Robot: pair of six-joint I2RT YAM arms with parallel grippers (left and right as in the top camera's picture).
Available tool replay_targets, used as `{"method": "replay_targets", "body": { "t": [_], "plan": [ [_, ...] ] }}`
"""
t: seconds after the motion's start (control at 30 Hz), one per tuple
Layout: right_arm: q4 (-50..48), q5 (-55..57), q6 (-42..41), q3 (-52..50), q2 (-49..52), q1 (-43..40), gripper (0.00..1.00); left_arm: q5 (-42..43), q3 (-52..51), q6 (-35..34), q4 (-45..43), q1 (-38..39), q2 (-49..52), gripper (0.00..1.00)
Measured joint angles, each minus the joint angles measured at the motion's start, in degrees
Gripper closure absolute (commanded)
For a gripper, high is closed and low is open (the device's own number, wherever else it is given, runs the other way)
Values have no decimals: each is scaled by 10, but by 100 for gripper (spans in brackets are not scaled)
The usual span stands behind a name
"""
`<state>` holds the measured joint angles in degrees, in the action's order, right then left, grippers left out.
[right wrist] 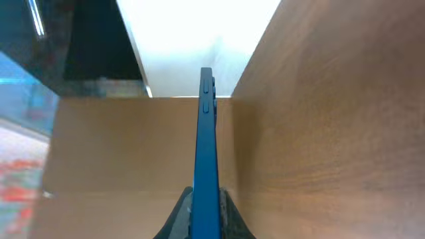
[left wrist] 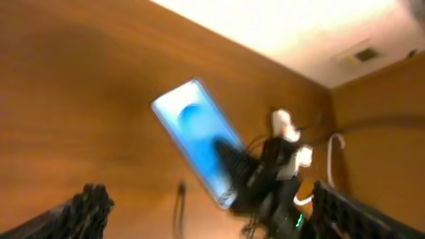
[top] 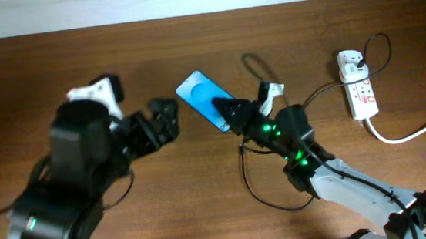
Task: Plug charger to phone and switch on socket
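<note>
Overhead view: we find the slim rectangular phone with a bright blue screen (top: 202,96) at mid-table, its lower end clamped in the right hand (top: 232,116). The right wrist view confirms the grip: the phone stands edge-on, pinched between both fingers (right wrist: 226,211). It is held clear of the brown wooden table (top: 198,214).

The left hand (top: 165,117) hangs just left of the phone, fingers (left wrist: 89,206) spread wide and holding nothing.

The long thin black charger cable (top: 246,171) loops loosely on the table below the right hand. Its white plug adapter (top: 352,62) sits at the top of the small white oblong socket strip with red switch marks (top: 360,87), well apart at far right.

We judge the task early. The phone is secured, but we see no connector seated in it, and its port end is hidden by the hand. The switch position is too small to read. Plugging in and switching on appear outstanding.
</note>
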<state>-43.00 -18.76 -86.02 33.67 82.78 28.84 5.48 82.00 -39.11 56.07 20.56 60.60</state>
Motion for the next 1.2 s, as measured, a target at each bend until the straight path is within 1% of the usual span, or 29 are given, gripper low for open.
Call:
{"method": "replay_targets", "body": {
  "t": [0.03, 0.07, 0.1, 0.17, 0.2, 0.23, 0.3, 0.33, 0.37, 0.43, 0.47, 0.5, 0.53, 0.57, 0.6, 0.63, 0.67, 0.7, 0.73, 0.77, 0.8, 0.93, 1.0, 1.1, 1.2],
  "plan": [
    [0, -35, -43, 0, 0, -14, 96, -11, 0, 6, 12, 0, -24, 1],
    [0, -88, -88, 0, 0, -27, 96, -23, -2, 10, 57, 0, -63, 1],
    [0, -114, -104, 0, 0, -33, 96, -28, -5, 10, 72, 0, -87, 1],
    [-7, -174, -126, 0, 0, -44, 96, -29, -59, -1, 110, 0, -148, 1],
    [-17, -197, -130, 0, 0, -48, 96, -30, -85, -12, 96, 0, -172, 1],
    [-20, -217, -130, 0, 0, -52, 96, -27, -141, -35, 91, 0, -211, 1],
    [-20, -232, -127, 0, 0, -52, 96, -3, -224, -76, 14, 0, -241, 1],
    [-20, -239, -126, 0, 0, -52, 96, 22, -277, -108, -59, 0, -243, 1],
    [-20, -239, -113, 0, 0, -52, 96, 38, -311, -142, -110, 0, -238, 1],
    [-20, -227, -84, 0, 0, -53, 95, 58, -342, -236, -159, 0, -222, 1],
    [-20, -217, -66, 0, 0, -53, 96, 62, -344, -252, -164, 0, -218, 1],
    [-20, -213, -59, 0, 0, -53, 96, 80, -353, -295, -226, -1, -189, 1],
    [-20, -212, -56, 0, 0, -53, 96, 96, -356, -315, -278, -1, -156, 1],
    [-19, -212, -55, -1, 0, -53, 96, 110, -356, -335, -308, -1, -126, 0],
    [-19, -214, -59, 0, 1, -53, 96, 129, -357, -357, -342, -1, -84, 5],
    [-20, -218, -73, 0, 1, -53, 96, 164, -357, -383, -394, -1, -22, 14],
    [-19, -219, -80, 0, 1, -53, 96, 182, -360, -394, -412, -1, 13, 17],
    [-20, -223, -97, 0, 1, -53, 96, 204, -360, -402, -447, -1, 50, 22],
    [-20, -225, -111, 0, 1, -53, 96, 215, -360, -407, -459, -1, 72, 29],
    [-20, -226, -120, 0, 1, -53, 96, 218, -360, -411, -472, -1, 82, 43],
    [-20, -227, -124, 0, 1, -53, 96, 215, -360, -413, -476, -1, 82, 45],
    [-3, -227, -148, 0, 1, -53, 96, 179, -360, -415, -484, -1, 82, 46],
    [13, -227, -154, 0, 1, -53, 96, 154, -360, -416, -498, -1, 82, 50],
    [12, -227, -171, 0, 1, -53, 96, 125, -360, -420, -499, -1, 82, 56],
    [12, -226, -180, 0, 1, -53, 96, 112, -360, -425, -510, -1, 82, 62]
  ]
}}
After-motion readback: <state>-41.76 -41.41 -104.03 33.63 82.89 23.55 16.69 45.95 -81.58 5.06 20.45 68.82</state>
